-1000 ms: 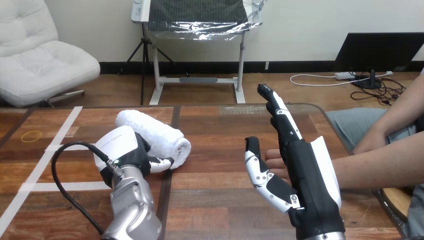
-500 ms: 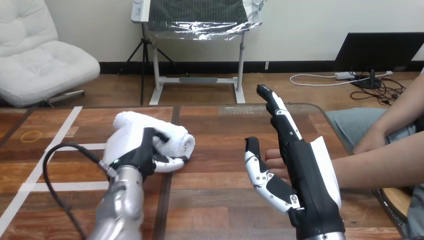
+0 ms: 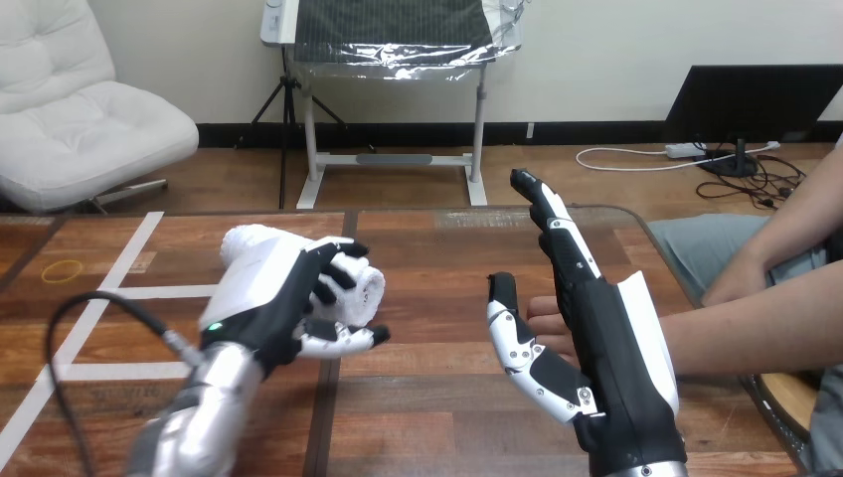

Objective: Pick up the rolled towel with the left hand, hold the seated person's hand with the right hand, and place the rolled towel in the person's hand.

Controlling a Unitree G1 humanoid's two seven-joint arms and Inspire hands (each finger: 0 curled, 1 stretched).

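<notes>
At the left, the left hand (image 3: 283,298) lies on the rolled towel (image 3: 360,281). Its fingers spread out over the top of the roll, and its thumb reaches out along the underside, nearer the robot, so the hand is open at the towel. One end of the roll shows beyond the fingertips to their right, and the other shows past the back of the hand. The towel is resting on the table (image 3: 427,397).

To the right and well apart from the towel, the right hand (image 3: 618,363) stands edge-up with its fingers straight and its thumb spread away from them, gripping nothing. The person's hand (image 3: 545,318) lies in the gap between that thumb and the fingers, close against the palm. Nothing curls round it. The person's forearm (image 3: 756,328) runs off to the right, behind the robot hand.

By my reading the pick-up is not yet made. Closing the right hand on the person's hand is not yet done, and the towel has yet to be carried across and placed there.
</notes>
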